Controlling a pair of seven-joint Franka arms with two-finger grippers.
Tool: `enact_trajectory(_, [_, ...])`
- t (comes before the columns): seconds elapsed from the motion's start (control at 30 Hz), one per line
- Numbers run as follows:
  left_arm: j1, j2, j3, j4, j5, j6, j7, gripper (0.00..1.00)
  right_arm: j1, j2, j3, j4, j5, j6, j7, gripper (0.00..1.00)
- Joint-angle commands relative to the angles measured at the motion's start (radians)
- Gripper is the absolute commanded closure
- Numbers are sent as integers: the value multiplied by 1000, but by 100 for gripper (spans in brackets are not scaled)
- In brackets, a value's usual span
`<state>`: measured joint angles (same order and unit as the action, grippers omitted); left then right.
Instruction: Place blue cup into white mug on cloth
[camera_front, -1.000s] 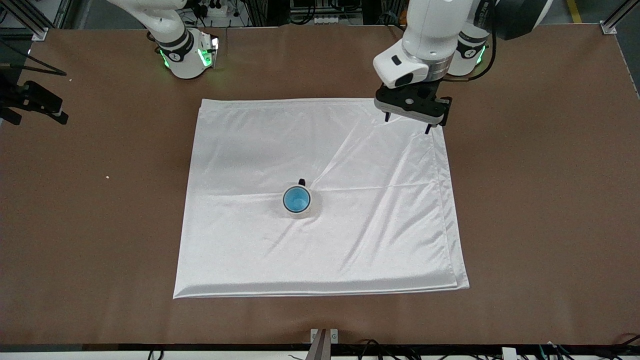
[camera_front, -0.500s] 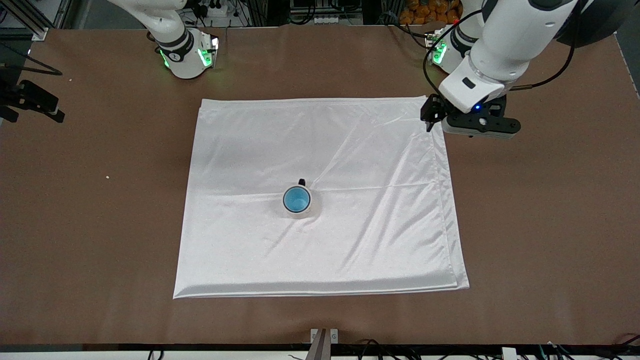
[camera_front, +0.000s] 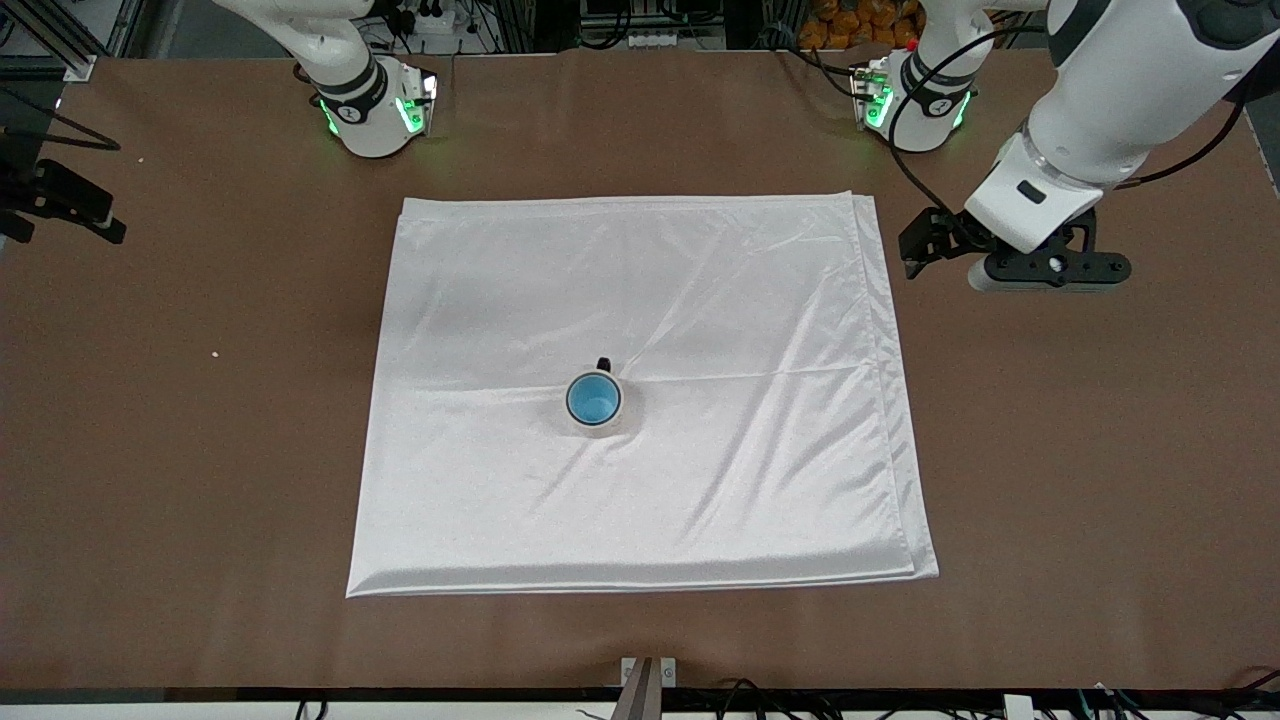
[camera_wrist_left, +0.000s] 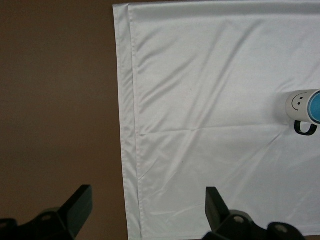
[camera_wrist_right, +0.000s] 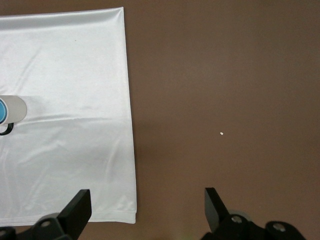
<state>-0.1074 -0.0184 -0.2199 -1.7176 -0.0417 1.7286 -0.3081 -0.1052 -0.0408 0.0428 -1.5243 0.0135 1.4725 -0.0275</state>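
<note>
On the cloth (camera_front: 700, 300), the blue cup (camera_front: 593, 399) sits inside the white mug (camera_front: 598, 424); both tools, left (camera_wrist_left: 147, 210) and right (camera_wrist_right: 147, 207), hang spread.

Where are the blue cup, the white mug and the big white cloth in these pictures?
blue cup (camera_front: 592, 398), front view, its bright blue inside.
white mug (camera_wrist_left: 296, 103), left wrist view, its side with the dotted face.
cloth (camera_front: 700, 300), front view, a bare creased stretch.

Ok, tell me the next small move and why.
Probably none beyond parking the left gripper, which hangs open and empty over the bare table by the cloth's edge: the blue cup already sits inside the white mug on the cloth.
</note>
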Motion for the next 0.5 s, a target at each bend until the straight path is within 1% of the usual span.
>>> enact_trajectory(0.0, [2,-23,30,53,-9,-102,4,0,27,7,-14,19,-3,-6,11,0])
enact_trajectory(0.13, [-3,-26,74,87,-1,-133,21,0,27,6,-12,19,-3,-9,11,0])
enact_trajectory(0.23, [-3,-29,94,101,-1,-165,56,0,25,6,-12,19,-3,-8,11,0])
enact_trajectory(0.37, [0,-51,132,111,0,-172,73,0,24,4,-12,19,-1,-11,11,0])
enact_trajectory(0.47, [-2,-49,140,113,2,-172,72,0,22,4,-12,21,-1,-8,11,0])
